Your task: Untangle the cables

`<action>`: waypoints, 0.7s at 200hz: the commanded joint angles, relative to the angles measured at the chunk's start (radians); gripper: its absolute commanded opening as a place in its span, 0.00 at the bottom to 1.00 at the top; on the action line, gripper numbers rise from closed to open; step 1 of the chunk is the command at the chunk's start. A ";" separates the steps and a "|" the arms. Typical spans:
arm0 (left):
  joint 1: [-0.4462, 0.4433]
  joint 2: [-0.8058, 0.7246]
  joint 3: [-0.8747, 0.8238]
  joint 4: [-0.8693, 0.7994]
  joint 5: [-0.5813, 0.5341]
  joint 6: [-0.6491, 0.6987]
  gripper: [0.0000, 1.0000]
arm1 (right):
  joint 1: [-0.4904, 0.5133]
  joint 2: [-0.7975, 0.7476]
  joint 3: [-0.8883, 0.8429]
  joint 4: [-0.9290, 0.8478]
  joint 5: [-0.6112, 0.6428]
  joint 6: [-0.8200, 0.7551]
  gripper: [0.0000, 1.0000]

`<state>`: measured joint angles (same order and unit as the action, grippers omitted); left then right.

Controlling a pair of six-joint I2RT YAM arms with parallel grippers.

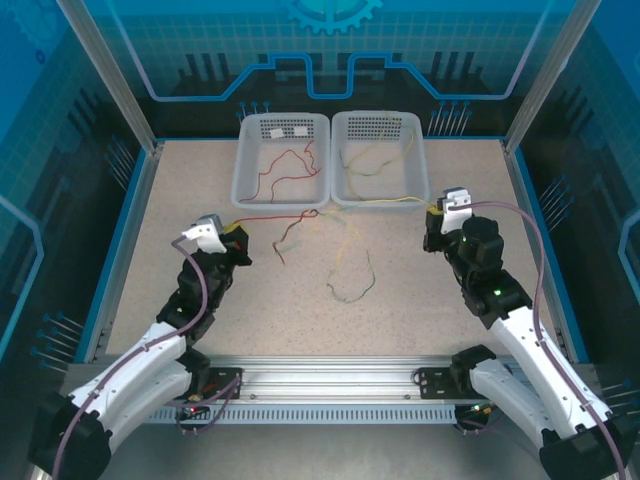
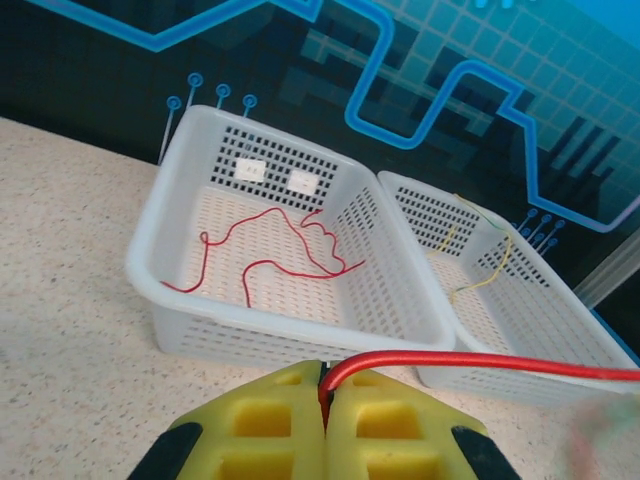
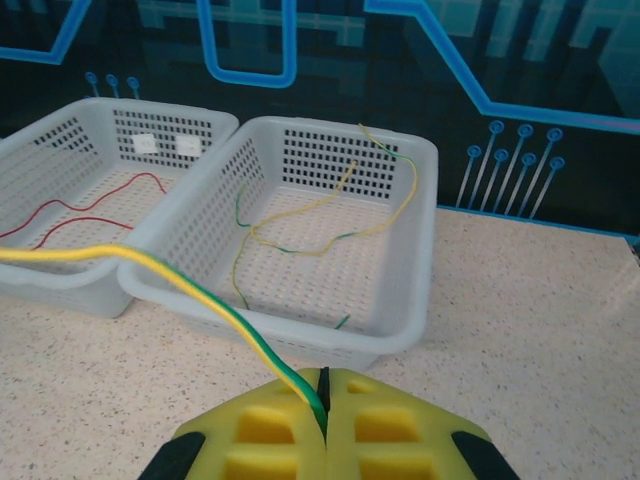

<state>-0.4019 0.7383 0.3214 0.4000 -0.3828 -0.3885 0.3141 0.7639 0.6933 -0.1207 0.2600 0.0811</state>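
Note:
My left gripper [image 1: 237,237] [image 2: 324,385] is shut on the end of a red cable [image 1: 275,217] [image 2: 480,362] that runs right, well above the table. My right gripper [image 1: 434,213] [image 3: 322,395] is shut on a yellow-green cable [image 1: 385,199] [image 3: 200,295] stretching left in front of the baskets. The two cables meet and cross mid-table near a small knot [image 1: 318,213]. More yellow-green cable [image 1: 352,285] lies in a loose loop on the table below it.
Two white perforated baskets stand side by side at the back. The left basket [image 1: 240,165] [image 2: 290,310] holds red cables [image 2: 290,245]. The right basket [image 1: 424,165] [image 3: 300,325] holds yellow-green cables [image 3: 300,240]. Blue frame walls surround the table.

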 commanded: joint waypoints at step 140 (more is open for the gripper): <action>0.480 0.093 0.263 -0.279 0.063 -0.139 0.00 | -0.316 -0.078 -0.051 -0.165 0.227 0.348 0.00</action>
<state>0.0048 0.8177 0.5274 0.1898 -0.3202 -0.4965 0.0471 0.7113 0.6567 -0.2584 0.4187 0.3748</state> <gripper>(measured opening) 0.051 0.048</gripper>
